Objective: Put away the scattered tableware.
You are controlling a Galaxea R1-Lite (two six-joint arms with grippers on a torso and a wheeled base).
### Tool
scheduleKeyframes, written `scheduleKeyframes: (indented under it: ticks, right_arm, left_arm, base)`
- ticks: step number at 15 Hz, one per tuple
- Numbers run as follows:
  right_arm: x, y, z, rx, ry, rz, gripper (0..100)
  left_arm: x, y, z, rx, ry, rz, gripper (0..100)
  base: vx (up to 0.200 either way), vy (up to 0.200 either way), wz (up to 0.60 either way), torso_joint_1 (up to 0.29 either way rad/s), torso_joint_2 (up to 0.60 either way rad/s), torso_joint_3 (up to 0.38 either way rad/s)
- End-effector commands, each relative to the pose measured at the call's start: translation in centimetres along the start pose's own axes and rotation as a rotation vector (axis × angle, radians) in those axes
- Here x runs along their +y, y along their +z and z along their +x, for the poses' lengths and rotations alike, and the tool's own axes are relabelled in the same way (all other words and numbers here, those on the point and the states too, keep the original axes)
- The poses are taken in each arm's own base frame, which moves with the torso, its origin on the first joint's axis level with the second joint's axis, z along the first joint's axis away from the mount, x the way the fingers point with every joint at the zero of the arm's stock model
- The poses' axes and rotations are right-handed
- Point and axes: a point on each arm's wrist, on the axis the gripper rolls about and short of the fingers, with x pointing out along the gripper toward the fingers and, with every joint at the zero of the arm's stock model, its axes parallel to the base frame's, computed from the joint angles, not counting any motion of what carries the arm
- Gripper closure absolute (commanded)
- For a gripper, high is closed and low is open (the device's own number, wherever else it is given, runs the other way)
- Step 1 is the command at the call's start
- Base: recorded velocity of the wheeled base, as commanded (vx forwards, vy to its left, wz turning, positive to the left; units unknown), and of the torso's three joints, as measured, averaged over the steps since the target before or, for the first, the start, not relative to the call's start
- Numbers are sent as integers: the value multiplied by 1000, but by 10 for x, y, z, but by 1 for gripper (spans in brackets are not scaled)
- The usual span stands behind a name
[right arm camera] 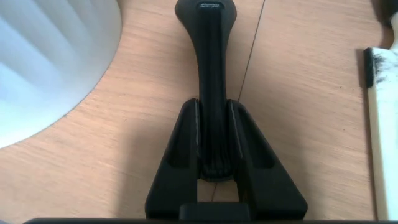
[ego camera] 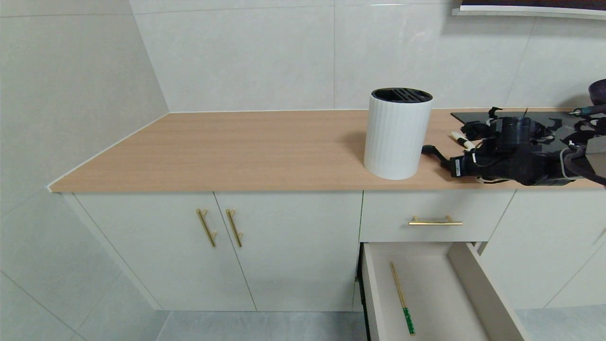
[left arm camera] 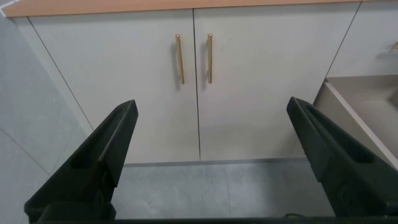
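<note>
A kitchen desk (ego camera: 236, 151) of pale wood, seen from above. My right claw (right arm camera: 212, 111) sits low over the desk at its right end, closed on a black-handled utensil (right arm camera: 211, 62) that lies flat on the wood. The two fingers pinch the handle from either side, partway along, so its rounded end sticks out ahead of me. I cannot tell which tool it is, because the other end is hidden beneath my wrist.

Just beside it stands a white ribbed holder (ego camera: 397, 137), upright, with a black slotted top. The handle's end is close to the holder's base and, as far as I can judge, not touching it. The slots open upward, so I judge the utensil must be lifted and turned on end before it can drop in. A white-handled utensil (ego camera: 460, 139) lies on the desk nearby, between my arm and a black cooktop (ego camera: 466, 116), not yet put away.

Below the desk, an open drawer (ego camera: 440, 293) holds a pair of chopsticks (ego camera: 401, 297) with green ends, lying lengthwise near its left wall.

My left claw (left arm camera: 211, 107) hangs low in front of the cupboard doors (left arm camera: 124, 93), fingers spread wide and holding nothing, out of the working arm's way.

The grip looks centred. The risk I see is the handle swivelling between the fingers as it rises.
</note>
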Motion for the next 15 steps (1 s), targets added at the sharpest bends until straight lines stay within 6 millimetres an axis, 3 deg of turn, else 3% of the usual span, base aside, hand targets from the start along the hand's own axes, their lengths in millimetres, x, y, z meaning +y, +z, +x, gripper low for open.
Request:
scheduleKeyframes:
  ticks: [1,3,4,6,7,8,11,15]
  right_arm:
    - [0,3,-2,-5,-2,-2,100]
    - [1,13,-10,-23,-31,2,100]
    - [5,25,-24,-20,-48,21,100]
    - [31,62,-79,38,-38,133,100]
    - [41,71,-95,51,-37,165,100]
    - [55,84,-132,58,-58,209,100]
    - [69,81,-201,39,-126,225,100]
    - [85,40,-254,105,-98,280,100]
  left_arm:
    - [0,0,0,0,1,0,0]
    - [0,0,0,1,0,0,0]
    - [0,0,0,0,0,0,0]
    - [0,0,0,0,0,0,0]
    - [0,0,0,0,0,0,0]
    - [0,0,0,0,0,0,0]
    - [0,0,0,0,1,0,0]
    - [0,0,0,0,0,0,0]
  base:
    - [0,0,0,0,0,0]
    - [0,0,0,0,0,0]
    - [0,0,0,0,0,0]
    - [0,0,0,0,0,0]
    - [0,0,0,0,0,0]
    - [0,0,0,0,0,0]
    - [0,0,0,0,0,0]
    - [0,0,0,0,0,0]
